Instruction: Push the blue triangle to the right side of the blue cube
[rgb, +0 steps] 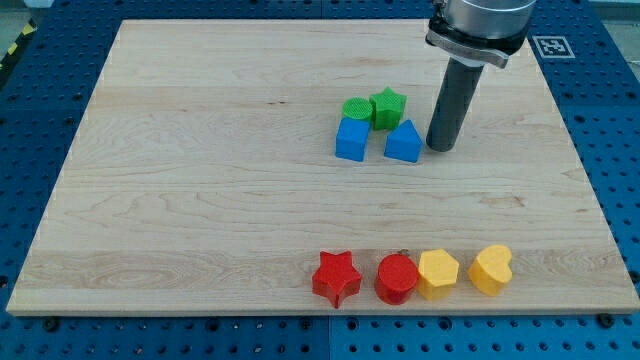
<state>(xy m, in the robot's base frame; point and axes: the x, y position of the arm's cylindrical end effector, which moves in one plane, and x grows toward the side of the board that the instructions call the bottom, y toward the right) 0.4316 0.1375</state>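
The blue triangle (403, 142) lies on the wooden board just to the right of the blue cube (351, 139), with a small gap between them. My tip (440, 148) stands on the board close to the triangle's right side, a narrow gap apart. The dark rod rises from it to the view's top.
A green cylinder (356, 109) and a green star (387, 106) sit just above the blue blocks. A red star (336, 277), a red cylinder (396, 278), a yellow hexagon (438, 273) and a yellow heart (491, 269) line the board's bottom edge (200, 312).
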